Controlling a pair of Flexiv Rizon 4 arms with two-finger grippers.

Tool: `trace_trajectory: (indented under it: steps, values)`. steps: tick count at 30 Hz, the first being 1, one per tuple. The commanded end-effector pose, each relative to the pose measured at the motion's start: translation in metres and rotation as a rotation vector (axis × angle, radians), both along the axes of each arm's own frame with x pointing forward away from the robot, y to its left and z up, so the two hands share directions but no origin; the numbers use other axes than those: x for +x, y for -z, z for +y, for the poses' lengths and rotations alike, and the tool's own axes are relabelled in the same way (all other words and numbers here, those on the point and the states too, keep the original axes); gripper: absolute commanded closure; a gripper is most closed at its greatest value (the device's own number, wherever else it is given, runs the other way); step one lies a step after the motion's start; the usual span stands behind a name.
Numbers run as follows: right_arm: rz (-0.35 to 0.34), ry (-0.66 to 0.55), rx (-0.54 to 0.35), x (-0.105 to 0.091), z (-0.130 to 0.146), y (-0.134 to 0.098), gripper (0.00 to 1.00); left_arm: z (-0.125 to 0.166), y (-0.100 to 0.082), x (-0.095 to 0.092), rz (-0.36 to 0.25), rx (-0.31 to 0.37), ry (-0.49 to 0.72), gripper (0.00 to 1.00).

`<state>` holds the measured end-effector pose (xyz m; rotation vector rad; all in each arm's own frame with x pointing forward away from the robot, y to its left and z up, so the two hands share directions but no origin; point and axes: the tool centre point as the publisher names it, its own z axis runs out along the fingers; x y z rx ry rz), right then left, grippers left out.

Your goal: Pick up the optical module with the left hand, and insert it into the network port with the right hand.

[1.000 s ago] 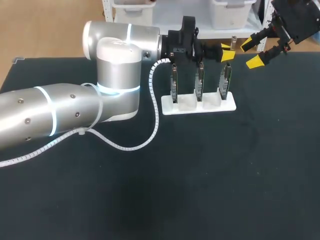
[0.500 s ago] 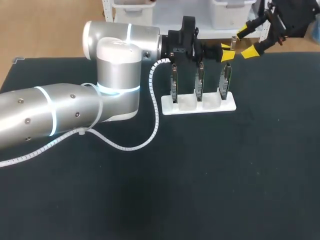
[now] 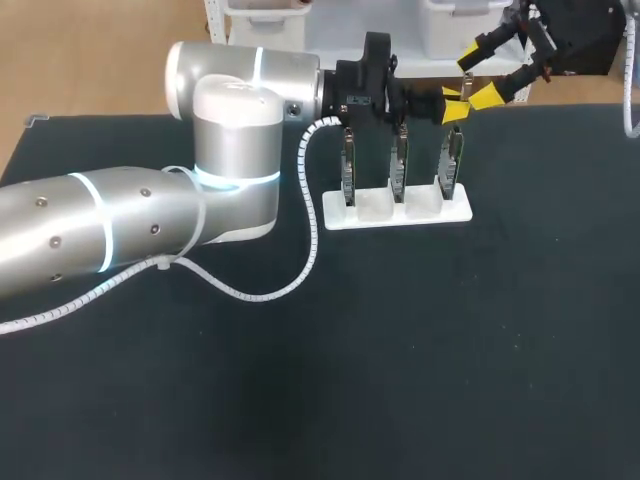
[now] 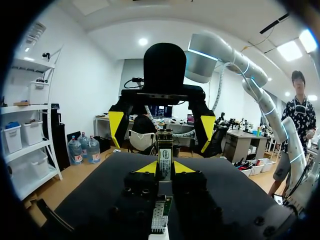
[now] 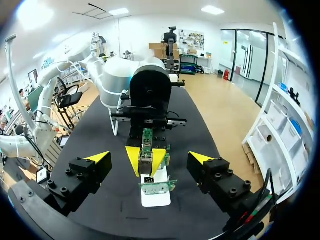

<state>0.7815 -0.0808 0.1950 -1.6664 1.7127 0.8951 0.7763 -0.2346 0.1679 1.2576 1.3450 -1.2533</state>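
My left gripper hovers above the right end of the white rack, shut on the optical module, a small metal block with a label, held between its yellow tips. Facing it from behind the rack, my right gripper stands wide open. In the right wrist view the module and my left gripper's yellow tips lie just ahead of my right gripper, in line with the gap between its fingers, touching neither.
Three green network cards stand upright in the rack's slots; one card sits right below the held module. My left arm spans the table's left half. Dark table top lies in front.
My right gripper has swung left and back, closing in on my left gripper and the module. My left arm has kept still with its grip unchanged.
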Motion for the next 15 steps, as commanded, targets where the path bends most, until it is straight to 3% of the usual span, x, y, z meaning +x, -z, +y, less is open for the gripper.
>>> trace_trajectory:
  steps: [1,15]
  values:
    - [0.004,-0.011,0.003,0.0041,0.0004,-0.0009,0.00,-0.0005,-0.0008,0.0011,0.003,0.005,0.001,1.00]
    - [0.007,-0.035,0.015,-0.0015,0.0024,-0.0064,0.00,-0.0005,-0.0008,0.0011,0.003,0.005,0.001,1.00]
